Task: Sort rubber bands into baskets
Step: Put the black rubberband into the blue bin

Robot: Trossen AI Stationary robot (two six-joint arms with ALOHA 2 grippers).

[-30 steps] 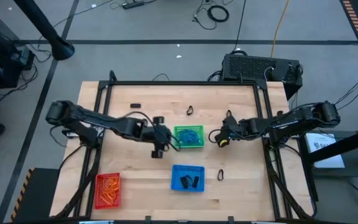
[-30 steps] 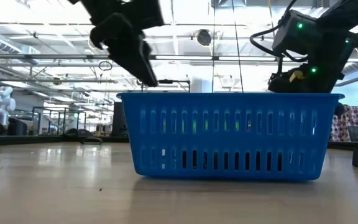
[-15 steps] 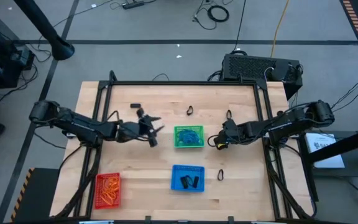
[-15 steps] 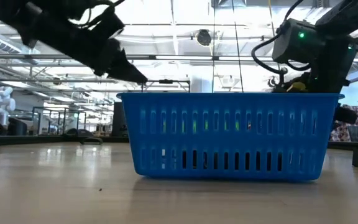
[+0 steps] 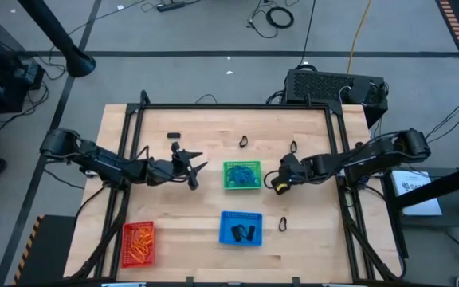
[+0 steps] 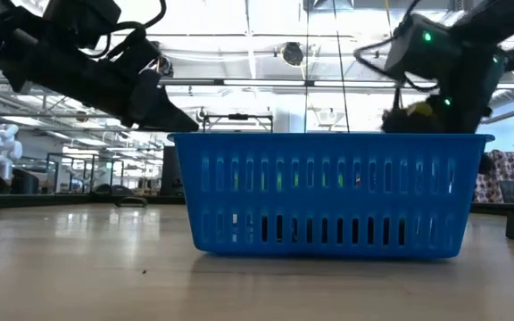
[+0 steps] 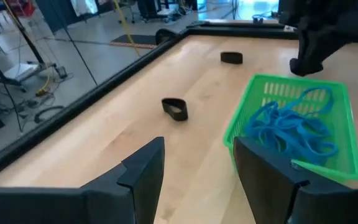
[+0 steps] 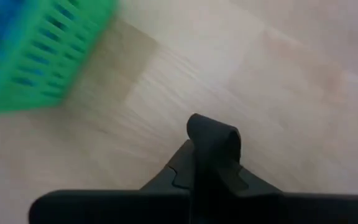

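Left hand point(image 5: 194, 167), fingers spread wide and empty, hovers left of the green basket point(image 5: 242, 176) at frame centre; right hand point(image 5: 280, 180), fingers pressed together, sits right of it.

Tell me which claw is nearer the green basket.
Right, narrowly. The right claw sits just off the green basket's right side, shut on a black band. The left claw, open, hangs a bit farther off its left side.

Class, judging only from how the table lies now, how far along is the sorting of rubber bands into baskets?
Mostly done: orange bands fill the red basket, blue bands the green basket, black ones the blue basket. The right gripper is shut on a black band; the left gripper is open, empty. Four loose black bands remain.
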